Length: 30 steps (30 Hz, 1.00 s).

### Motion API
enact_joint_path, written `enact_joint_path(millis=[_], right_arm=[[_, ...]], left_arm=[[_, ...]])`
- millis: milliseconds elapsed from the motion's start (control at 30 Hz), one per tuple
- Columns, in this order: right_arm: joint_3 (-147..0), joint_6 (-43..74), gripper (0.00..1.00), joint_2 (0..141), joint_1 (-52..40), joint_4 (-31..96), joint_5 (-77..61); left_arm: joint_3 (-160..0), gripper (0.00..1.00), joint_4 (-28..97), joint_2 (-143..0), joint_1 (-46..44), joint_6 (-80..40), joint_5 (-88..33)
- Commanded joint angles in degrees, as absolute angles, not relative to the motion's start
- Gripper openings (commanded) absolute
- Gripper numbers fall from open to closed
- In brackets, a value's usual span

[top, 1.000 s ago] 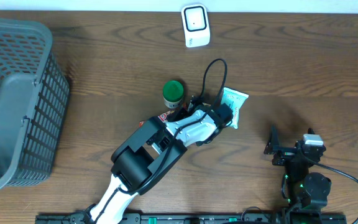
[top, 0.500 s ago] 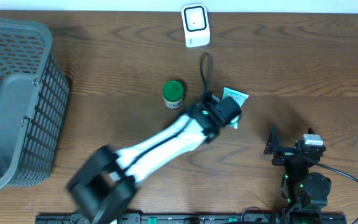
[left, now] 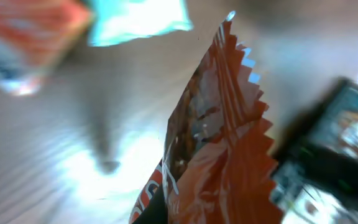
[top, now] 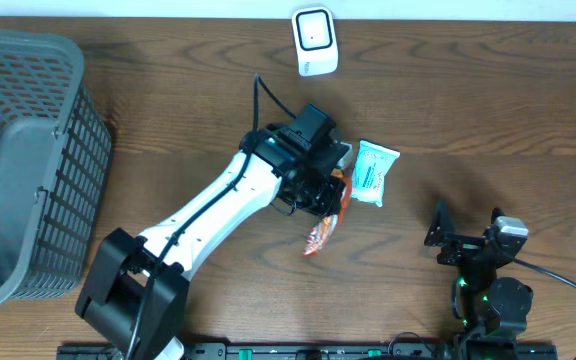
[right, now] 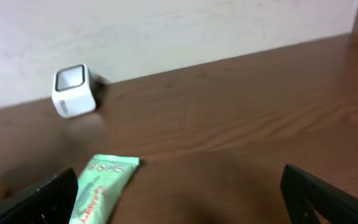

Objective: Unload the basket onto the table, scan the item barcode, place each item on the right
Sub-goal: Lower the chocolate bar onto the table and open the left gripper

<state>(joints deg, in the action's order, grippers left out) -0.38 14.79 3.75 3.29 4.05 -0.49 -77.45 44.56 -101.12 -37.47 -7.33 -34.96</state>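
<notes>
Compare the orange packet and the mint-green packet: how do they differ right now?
Colour: the orange packet is red-orange with a zigzag edge; the mint-green packet is pale green. State: the orange packet is gripped by the left end effector and held off the table; the mint-green packet lies flat on the table, untouched. Both are small flexible packets.

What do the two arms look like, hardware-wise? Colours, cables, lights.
Left arm: white shell links, black joints and wrist, thin black wrist cable looping above it. Right arm: all black, green lights on its body, a pale block on top, black base cable trailing off. Its fingers are black.
</notes>
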Motion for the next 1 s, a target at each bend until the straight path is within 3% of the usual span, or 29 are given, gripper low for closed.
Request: enact_joint_path(millis=[0, 133, 500, 533, 567, 600, 633, 667, 967], right_arm=[[-0.32, 22.28, 0.99, 4.03, 2.79, 4.32, -0.99], [-0.32, 23.35, 0.99, 4.97, 2.79, 4.32, -0.99], [-0.32, 23.35, 0.99, 7.97, 2.79, 4.32, -0.75], [-0.32, 23.38, 0.99, 8.14, 2.79, 4.29, -0.75], [-0.32, 23.38, 0.99, 8.27, 2.79, 4.29, -0.75], [-0.32, 23.94, 0.99, 8.32, 2.79, 4.29, -0.75], [-0.32, 24.80, 0.99, 8.32, 2.79, 4.29, -0.75], [-0.32, 25.63, 0.99, 8.32, 2.79, 4.29, -0.73], [-0.32, 26.35, 0.99, 8.32, 2.79, 4.29, -0.73]], left_arm=[[-76.97, 0.07, 44.64, -102.89, -37.41, 0.10, -48.49], [-76.82, 0.08, 44.12, -106.50, -37.45, 7.99, -56.21], [-76.82, 0.10, 39.20, -119.63, -37.30, 8.62, -61.47], [-76.82, 0.17, 39.07, -119.68, -37.30, 8.75, -61.21], [-76.84, 0.33, 38.79, -119.48, -37.30, 9.04, -61.08], [-77.12, 0.69, 38.20, -118.78, -37.23, 9.02, -60.10], [-77.71, 0.88, 38.22, -118.32, -37.23, 8.99, -59.00], [-78.32, 0.98, 38.26, -117.91, -37.23, 8.93, -57.82], [-83.94, 0.98, 38.35, -110.87, -36.93, 5.65, -44.18]])
